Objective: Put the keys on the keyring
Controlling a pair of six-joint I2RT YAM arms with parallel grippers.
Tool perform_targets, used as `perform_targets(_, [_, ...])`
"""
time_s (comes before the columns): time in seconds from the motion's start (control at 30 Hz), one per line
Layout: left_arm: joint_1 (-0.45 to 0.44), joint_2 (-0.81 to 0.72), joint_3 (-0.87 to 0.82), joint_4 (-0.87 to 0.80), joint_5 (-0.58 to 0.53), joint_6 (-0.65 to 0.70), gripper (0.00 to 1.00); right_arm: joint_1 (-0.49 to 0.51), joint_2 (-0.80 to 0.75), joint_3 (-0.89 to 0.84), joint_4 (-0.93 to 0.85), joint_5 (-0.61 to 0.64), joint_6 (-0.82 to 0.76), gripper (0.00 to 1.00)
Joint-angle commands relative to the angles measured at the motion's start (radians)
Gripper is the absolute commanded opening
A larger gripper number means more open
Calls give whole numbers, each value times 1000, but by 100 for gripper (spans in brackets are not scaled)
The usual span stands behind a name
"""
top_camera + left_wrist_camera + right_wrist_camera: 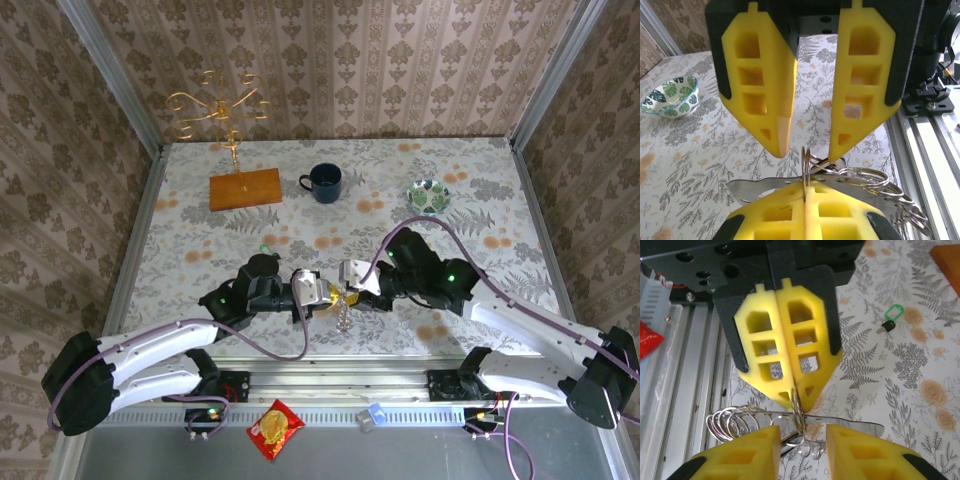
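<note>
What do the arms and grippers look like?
The left arm and right arm have white shells, black joints, purple cables, green lights near the wrists. The left gripper and right gripper have black bodies and tapered yellow fingers with rectangular cut-outs.

white arms (150, 355), black joints, purple cables (507, 430); left gripper (326, 295), right gripper (348, 284): yellow fingers (777, 90) with square cut-outs, black housings.

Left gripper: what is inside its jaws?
A metal ring, pinched edge-on, with more rings and a flat metal piece beside it. The ring's clamped part is hidden.
</note>
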Motion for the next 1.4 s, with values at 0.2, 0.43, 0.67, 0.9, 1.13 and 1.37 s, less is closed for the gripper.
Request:
perform_targets(0.2, [-4,-13,-54,181,50,-83,0,-31,-34,-89,193,-122,109,30])
perform_targets(0.43, [-4,-9,-65,218,63,-101,0,-31,-12,-96,214,-143,108,16])
perform_targets(0.67, [-3,-27,-63,202,34,-97,9,-31,-3,-44,116,-142,48,0])
perform_targets(0.9, [-3,-38,-8,46,-3,-31,29,-27,24,36,-14,-114,-28,0])
perform_targets(1.13, [-3,-15,40,-29,-5,9,31,-11,69,117,-107,-77,-77,0])
perform_targets(1.37, [-4,-10,53,-37,2,21,31,-4,84,142,-129,-72,-91,0])
